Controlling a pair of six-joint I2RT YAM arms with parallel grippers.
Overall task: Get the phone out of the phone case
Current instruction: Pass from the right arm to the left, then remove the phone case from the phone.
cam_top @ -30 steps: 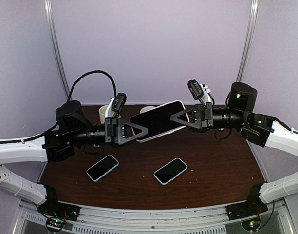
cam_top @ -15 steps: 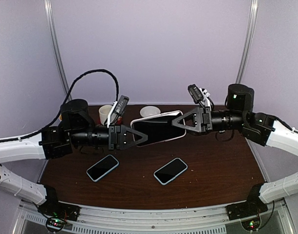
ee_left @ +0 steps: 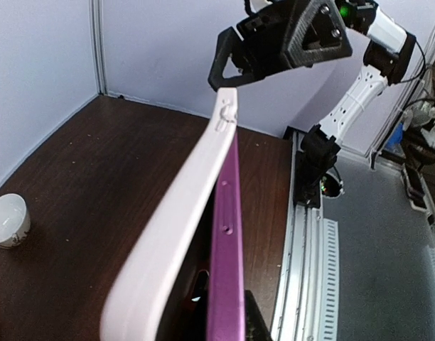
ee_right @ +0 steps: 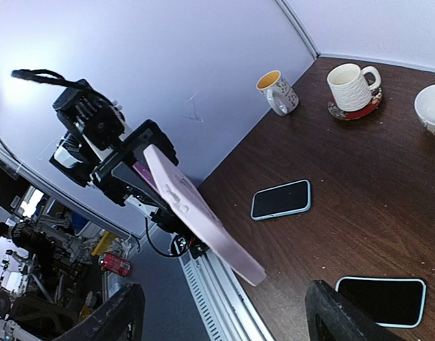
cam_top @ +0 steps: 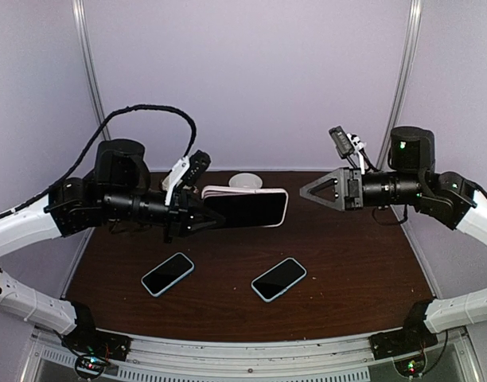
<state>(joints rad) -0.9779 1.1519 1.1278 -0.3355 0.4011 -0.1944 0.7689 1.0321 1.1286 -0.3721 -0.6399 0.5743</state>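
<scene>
Pinkish-white rubbery stuff, that's the phone case [cam_top: 245, 190], and it's up in the air over the back half of the table [cam_top: 363, 263], tilted steeply with the phone [cam_top: 245, 208] partly out of it at the left end, dark screen toward the overhead camera. The left gripper [cam_top: 205, 216] is clamped on the left end of the bundle, pinching just the phone, with one finger in the gap between it and the case, as far as I can tell. The far end pokes out to the right with nothing supporting it.

The right gripper [cam_top: 311, 191] is wide open, nothing in it, and hangs well apart from the free end, pointed back at it on about the same level.

Handling-wise, my guess: the case is soft and bendy and will stretch at the corners, while the phone is a stiff, slick slab with some weight and a glass face you really don't want to drop. From the left wrist view the phone's purple side rail shows right next to the case lip, so there's an edge to work on. I'd have the right jaws take the free end's case lip or a corner, not the glass, and peel it back. With the left clamp squeezing only the phone, the case can come off, so that hold probably needs no sorting.

Two other phones [cam_top: 167, 274] [cam_top: 278, 278] lie flat on the table nearer the front.
</scene>
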